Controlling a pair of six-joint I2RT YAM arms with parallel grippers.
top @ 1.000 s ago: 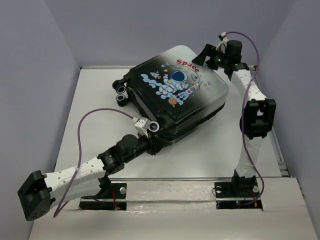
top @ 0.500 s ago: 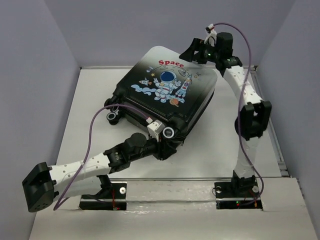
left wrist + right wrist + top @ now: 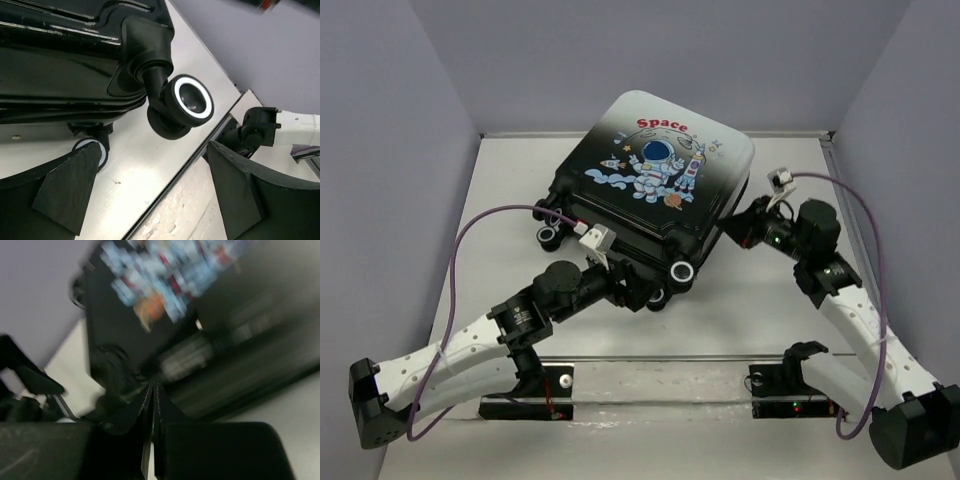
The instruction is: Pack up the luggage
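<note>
White-to-black hard-shell wheeled luggage (image 3: pixel 660 190) lies closed and flat on the white table (image 3: pixel 500 200), toward the back centre, with the astronaut and red "Space" print facing up. Its wheeled end points toward the near left. Compared with one second ago, the shell has turned so that the print now reads nearly square to the overhead camera. The wheeled end has also swung closer to the arm bases. A black caster wheel with a white ring (image 3: pixel 682 271) stands at the near corner of the shell. The left gripper (image 3: pixel 638 288) is raised above the table just beside that corner. In the left wrist view its fingers (image 3: pixel 70 190) are spread wide. The caster (image 3: pixel 192 98) stands ahead of the gap between them, and they touch nothing. Half a second ago this gripper lay a little nearer the arm bases. The right gripper (image 3: pixel 738 225) is at the right side wall of the luggage, well above the table. One second ago it was raised at the far back corner. The right wrist view is motion-blurred, but its fingers (image 3: pixel 125 415) show pressed almost together with nothing between them. The dark shell (image 3: pixel 200 315) lies just ahead of them.
</note>
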